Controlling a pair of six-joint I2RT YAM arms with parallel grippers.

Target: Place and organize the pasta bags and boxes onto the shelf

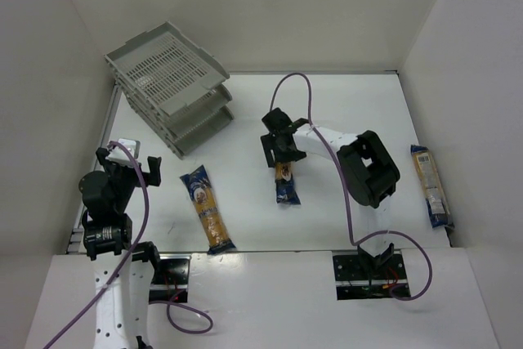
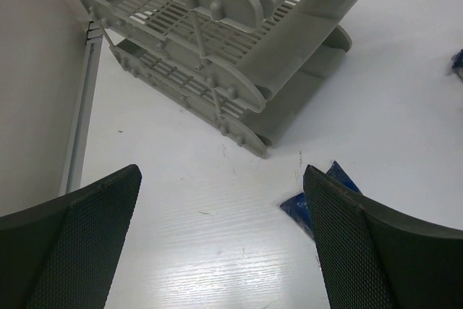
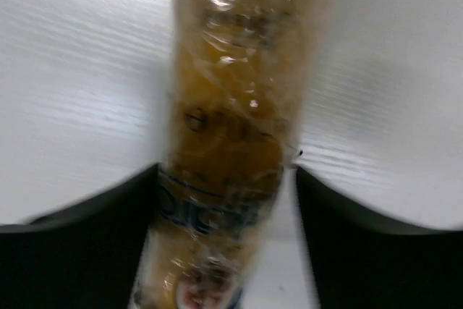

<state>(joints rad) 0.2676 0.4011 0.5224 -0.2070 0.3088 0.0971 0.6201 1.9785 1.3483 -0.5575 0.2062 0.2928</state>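
Observation:
The grey three-tier shelf (image 1: 170,86) stands at the back left; it also fills the top of the left wrist view (image 2: 217,41). Three yellow-orange pasta packets with dark blue ends lie on the table: one at front left (image 1: 209,210), one in the middle (image 1: 285,183), one at the far right (image 1: 430,186). My right gripper (image 1: 280,151) is open and straddles the middle packet around its middle. In the right wrist view (image 3: 226,171) that packet (image 3: 231,106) touches the left finger, with a gap at the right finger. My left gripper (image 1: 129,163) (image 2: 222,175) is open and empty, left of the front-left packet, whose blue end (image 2: 298,206) shows.
White walls close in the table at the left, back and right. The right packet lies close to the right wall. A metal rail (image 2: 81,106) runs along the table's left edge beside the shelf. Purple cables trail from both arms.

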